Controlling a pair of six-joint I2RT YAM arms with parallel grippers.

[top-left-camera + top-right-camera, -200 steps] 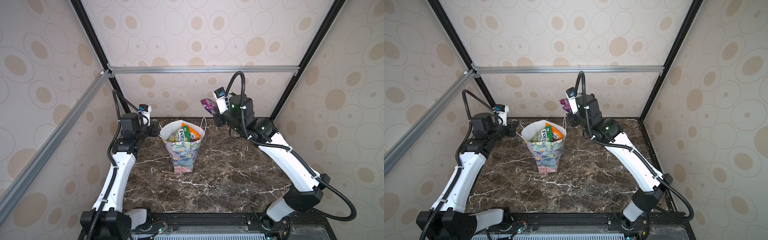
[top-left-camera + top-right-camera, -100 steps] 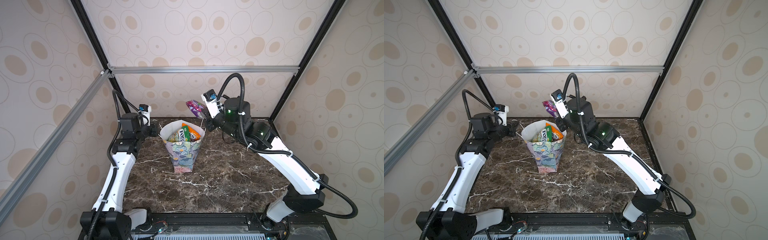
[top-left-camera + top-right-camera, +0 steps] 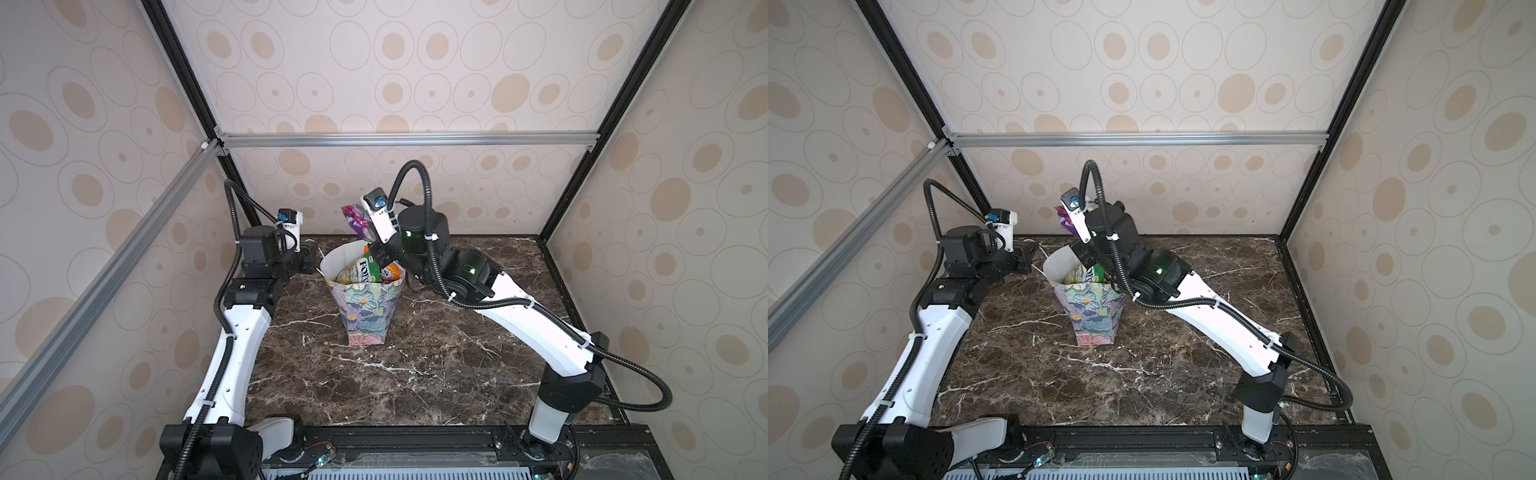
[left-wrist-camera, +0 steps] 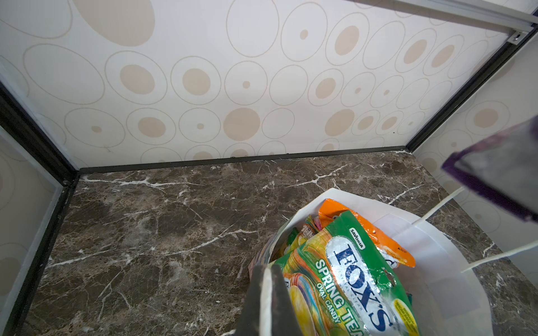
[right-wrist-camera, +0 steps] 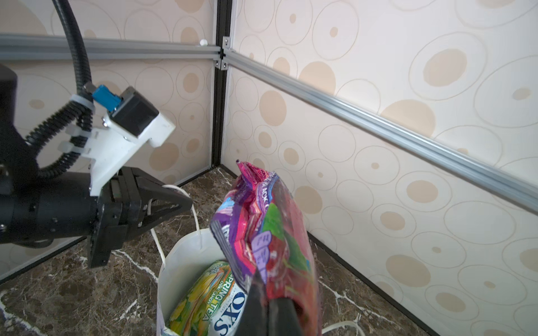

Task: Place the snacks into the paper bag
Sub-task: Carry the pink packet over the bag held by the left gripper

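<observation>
Right gripper (image 5: 262,288): jaws clamped on lower edge of purple-pink packet (image 5: 262,227), held over mouth of paper bag (image 3: 363,307), not yet inside.
Left gripper (image 4: 265,269): jaws pinched shut on bag handle.
Risks:
- bag nearly full, so packet may ride on green packet (image 4: 349,276) and slide over rim onto surface (image 3: 436,365)
- snag on cord handle (image 4: 438,207)
- narrow-based bag tipping

Readable: "FOX'S", "SPRING TEA", "OVAL CANDY", "SAVORIA". Purple-pink packet shows partial "BLACK".

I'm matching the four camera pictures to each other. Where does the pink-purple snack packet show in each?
In a top view: pink-purple packet at centre, just above the paper bag.
In a top view: packet there too, mostly behind the wrist camera.
Left wrist: blurred, at the picture's right edge.
Right wrist: large, centre.
Shared landmark: paper bag.
</observation>
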